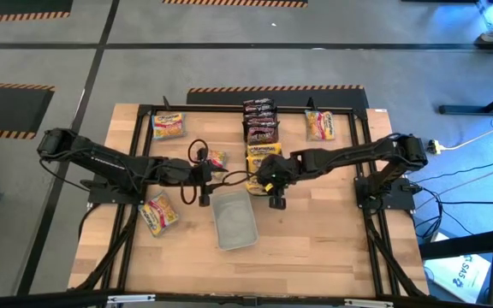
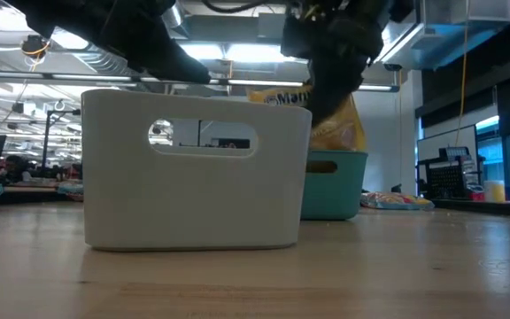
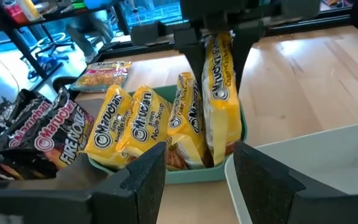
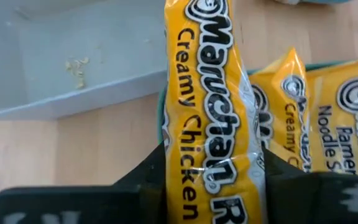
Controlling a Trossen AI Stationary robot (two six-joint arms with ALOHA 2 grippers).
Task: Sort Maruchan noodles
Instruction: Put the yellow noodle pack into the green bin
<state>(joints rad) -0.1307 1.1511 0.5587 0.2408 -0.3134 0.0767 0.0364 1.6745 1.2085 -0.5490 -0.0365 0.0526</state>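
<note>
Several yellow Maruchan packets (image 3: 135, 127) stand on edge in a teal tray (image 3: 185, 173). My right gripper (image 3: 215, 43) hangs over that tray, shut on one more yellow packet (image 4: 213, 106). Dark red packets (image 3: 36, 127) sit in a tray (image 1: 261, 120) toward the far edge. Pink-yellow packets lie flat on the table at the far left (image 1: 168, 126), far right (image 1: 319, 126), near left (image 1: 159, 214) and beside the left arm (image 1: 216, 159). My left gripper (image 3: 194, 168) is open, just left of the teal tray, touching nothing. My right gripper pinches the yellow Creamy Chicken packet between its two fingers at the packet's upper end (image 3: 219, 46). The fingers (image 3: 191, 56) come from above, pointing down, one on each flat face. The packet hangs upright below them, its lower end (image 3: 219, 152) down inside the teal tray beside the others.
An empty grey tray (image 1: 234, 220) stands on the near side of the teal tray, close under both grippers; in the low view it (image 2: 197, 168) hides most of the teal tray (image 2: 335, 182). Black frame rails (image 1: 144, 111) border the wooden table.
</note>
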